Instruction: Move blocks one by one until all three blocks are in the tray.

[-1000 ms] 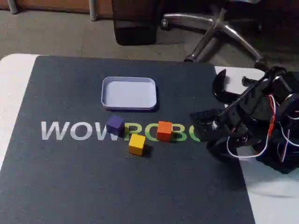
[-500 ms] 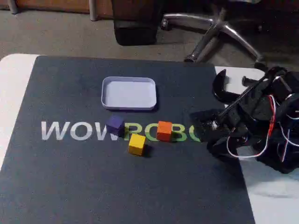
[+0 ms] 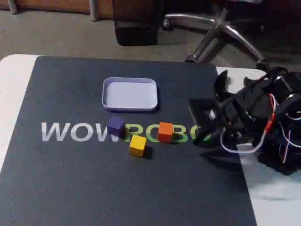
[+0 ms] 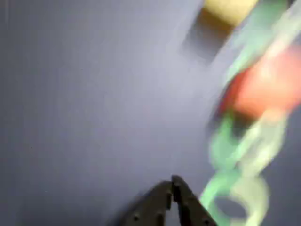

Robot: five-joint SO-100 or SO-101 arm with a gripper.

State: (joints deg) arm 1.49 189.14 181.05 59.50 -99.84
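Observation:
Three blocks lie on the dark mat just in front of the tray (image 3: 130, 94), which holds nothing: purple (image 3: 115, 126) on the left, orange (image 3: 165, 131) on the right, yellow (image 3: 137, 145) nearest the front. My gripper (image 3: 201, 137) hangs low at the mat's right side, a short way right of the orange block, touching no block. The wrist view is blurred; there the gripper (image 4: 172, 184) points up from the bottom edge with its fingertips together and nothing between them, the orange block (image 4: 263, 92) ahead on the right and the yellow block (image 4: 230, 8) at the top edge.
The mat (image 3: 70, 179) carries white and green lettering (image 3: 75, 133) under the blocks. The arm's base and wires (image 3: 277, 136) stand on the white table at the right. An office chair's base (image 3: 221, 33) stands on the floor beyond the table.
The arm has unfolded and swung left, bringing the gripper closer to the orange block. The blocks and the tray have not moved.

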